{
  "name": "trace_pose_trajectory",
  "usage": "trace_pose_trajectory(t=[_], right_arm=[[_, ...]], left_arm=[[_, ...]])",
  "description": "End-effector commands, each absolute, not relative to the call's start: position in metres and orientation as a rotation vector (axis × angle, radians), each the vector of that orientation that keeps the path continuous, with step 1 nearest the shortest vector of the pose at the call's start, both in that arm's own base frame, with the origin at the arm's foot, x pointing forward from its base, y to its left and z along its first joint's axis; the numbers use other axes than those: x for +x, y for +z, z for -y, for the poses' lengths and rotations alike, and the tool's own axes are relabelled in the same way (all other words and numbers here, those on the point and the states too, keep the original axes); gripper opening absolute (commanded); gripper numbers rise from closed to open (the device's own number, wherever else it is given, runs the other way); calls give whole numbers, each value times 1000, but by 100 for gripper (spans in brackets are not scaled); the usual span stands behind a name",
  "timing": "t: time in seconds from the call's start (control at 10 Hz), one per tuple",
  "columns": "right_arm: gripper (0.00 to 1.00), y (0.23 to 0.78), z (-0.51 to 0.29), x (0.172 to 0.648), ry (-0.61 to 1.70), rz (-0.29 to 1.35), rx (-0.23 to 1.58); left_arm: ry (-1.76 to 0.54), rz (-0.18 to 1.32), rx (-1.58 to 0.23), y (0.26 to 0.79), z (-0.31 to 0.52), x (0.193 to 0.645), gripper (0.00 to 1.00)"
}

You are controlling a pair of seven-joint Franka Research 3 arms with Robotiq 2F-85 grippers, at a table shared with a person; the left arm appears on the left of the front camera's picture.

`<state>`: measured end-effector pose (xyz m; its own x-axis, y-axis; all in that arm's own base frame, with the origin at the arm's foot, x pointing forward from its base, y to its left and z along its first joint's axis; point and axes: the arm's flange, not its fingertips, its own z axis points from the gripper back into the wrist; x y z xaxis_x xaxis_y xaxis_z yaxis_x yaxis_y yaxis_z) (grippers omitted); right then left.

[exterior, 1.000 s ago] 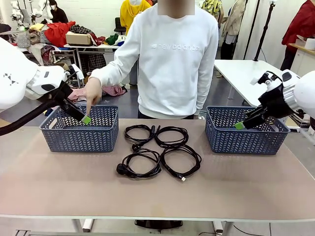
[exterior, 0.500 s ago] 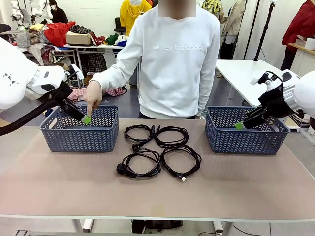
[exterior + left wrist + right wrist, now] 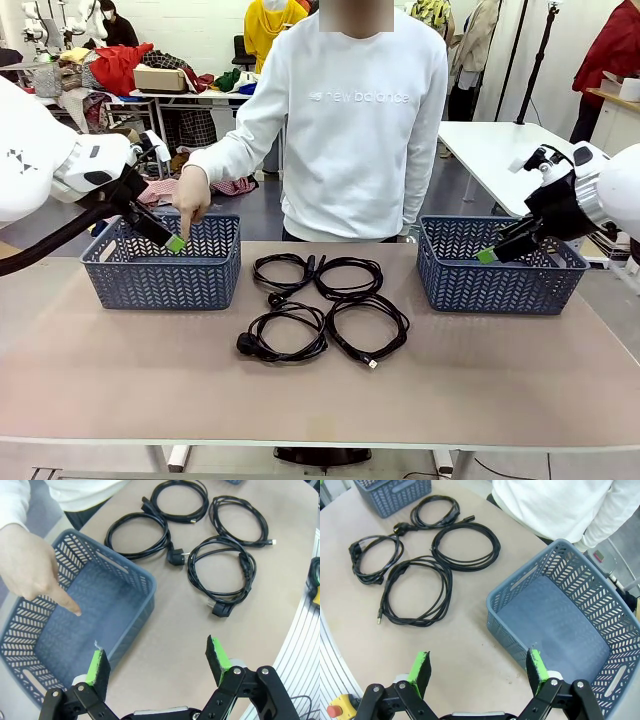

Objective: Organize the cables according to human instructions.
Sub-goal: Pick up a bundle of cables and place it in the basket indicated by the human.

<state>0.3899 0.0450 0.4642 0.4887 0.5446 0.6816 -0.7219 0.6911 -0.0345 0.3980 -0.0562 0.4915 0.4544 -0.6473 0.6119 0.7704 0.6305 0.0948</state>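
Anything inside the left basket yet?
No cables: the left basket floor looks bare, with the person's hand pointing a finger into it. All four cables lie on the table. One basket corner is hidden behind the left gripper's jaws.

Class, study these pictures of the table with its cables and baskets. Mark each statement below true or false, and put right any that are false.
1. Four coiled cables lie on the table between the left basket and the right basket. True.
2. The person's hand points down into the left basket. True.
3. The left gripper is shut on a cable. False: its jaws stand open and hold nothing.
4. One cable already lies in the right basket. False: nothing lies in that basket; all four cables are on the table.
5. The right gripper is open. True.
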Motion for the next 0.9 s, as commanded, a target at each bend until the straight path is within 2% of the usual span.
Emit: trace_pose_trajectory(t=[0.0, 0.6, 0.8], right_arm=[[100, 463, -44, 391, 778, 726, 278], [100, 463, -44, 391, 778, 726, 278], [100, 463, -44, 391, 778, 726, 278]], left_arm=[[-955, 644, -167, 494, 67, 398, 100], [-1370, 493, -72, 481, 175, 400, 100], [-1467, 364, -110, 462, 209, 395, 100]])
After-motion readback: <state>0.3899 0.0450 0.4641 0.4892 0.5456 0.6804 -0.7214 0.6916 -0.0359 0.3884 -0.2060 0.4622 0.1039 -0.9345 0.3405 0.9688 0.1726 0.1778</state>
